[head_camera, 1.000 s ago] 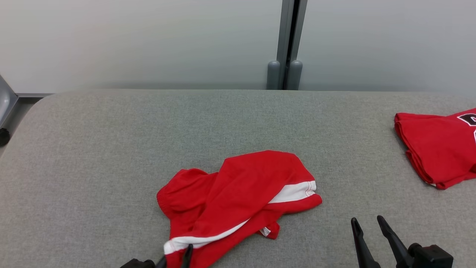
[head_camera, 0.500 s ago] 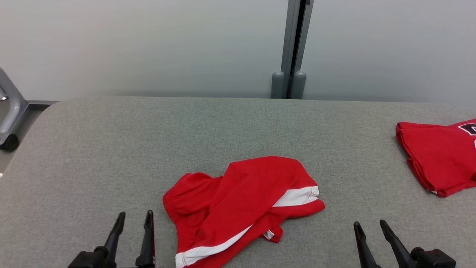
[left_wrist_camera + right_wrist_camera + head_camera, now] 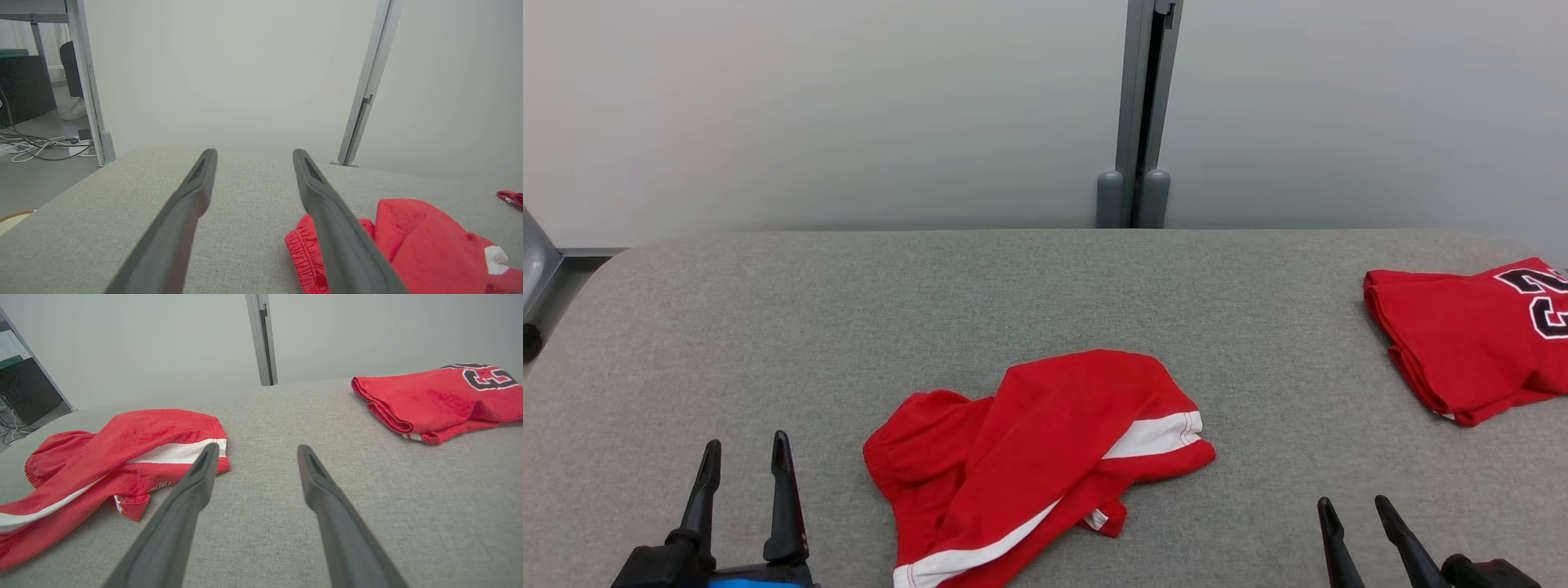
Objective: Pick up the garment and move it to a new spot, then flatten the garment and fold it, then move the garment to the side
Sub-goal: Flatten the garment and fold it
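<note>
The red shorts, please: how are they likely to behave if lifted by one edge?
Probably floppy: the shorts lie crumpled in soft folds, so they would likely drape and hang. Likely light, being thin cloth. They would probably drag rather than slide on the textured table.

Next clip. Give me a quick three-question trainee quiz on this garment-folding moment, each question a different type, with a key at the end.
1. True or false: the left claw is gripping the crumpled red garment.
2. Multiple choice: the folded red jersey lies on which part of the table? A. the robot's left side; B. the robot's right side; C. under the crumpled garment.
3. Fill in: the stripe on the crumpled garment is ____.

Key: 1. False, the claw stands open beside the garment, apart from it. 2. B. 3. White.
</note>
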Controlling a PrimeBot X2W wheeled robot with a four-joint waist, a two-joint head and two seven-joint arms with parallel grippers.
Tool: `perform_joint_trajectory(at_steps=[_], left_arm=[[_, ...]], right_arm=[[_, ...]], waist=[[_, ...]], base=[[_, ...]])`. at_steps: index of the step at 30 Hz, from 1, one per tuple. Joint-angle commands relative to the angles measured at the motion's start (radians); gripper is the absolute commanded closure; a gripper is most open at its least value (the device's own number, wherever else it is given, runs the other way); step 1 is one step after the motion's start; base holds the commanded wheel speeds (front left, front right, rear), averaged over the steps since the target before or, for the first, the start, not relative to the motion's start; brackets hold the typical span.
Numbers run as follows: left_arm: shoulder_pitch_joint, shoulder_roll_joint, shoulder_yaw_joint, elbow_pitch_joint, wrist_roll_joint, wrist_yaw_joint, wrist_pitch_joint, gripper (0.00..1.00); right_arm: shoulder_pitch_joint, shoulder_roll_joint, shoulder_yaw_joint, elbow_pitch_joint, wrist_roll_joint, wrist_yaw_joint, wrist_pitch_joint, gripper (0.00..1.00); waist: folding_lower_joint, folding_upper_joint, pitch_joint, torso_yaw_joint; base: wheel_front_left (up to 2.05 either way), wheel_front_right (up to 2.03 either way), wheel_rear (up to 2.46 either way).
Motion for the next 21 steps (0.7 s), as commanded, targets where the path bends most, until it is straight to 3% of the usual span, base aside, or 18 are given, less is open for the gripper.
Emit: perform_joint_trajectory(at_steps=[1, 11, 21], left_arm=[[0.013, -0.007, 0.015, 0.003, 0.008, -0.010, -0.004, 0.00], [0.031, -0.042, 0.065, 0.018, 0.071, -0.054, -0.004, 0.00], [-0.006, -0.063, 0.065, 0.028, 0.098, -0.083, -0.004, 0.00]], right_arm=[[0.012, -0.002, -0.005, 0.004, 0.004, 0.001, -0.009, 0.00], [0.010, -0.002, -0.011, 0.026, -0.008, 0.001, 0.000, 0.00], [-0.163, -0.055, 0.064, 0.112, -0.037, 0.000, 0.045, 0.00]], waist=[[0.0000, 0.0000, -0.003, -0.003], [0.0000, 0.0000, -0.007, -0.001], [0.0000, 0.0000, 0.010, 0.039]], base=[[0.00, 0.00, 0.00], [0.00, 0.00, 0.00], [0.00, 0.00, 0.00]])
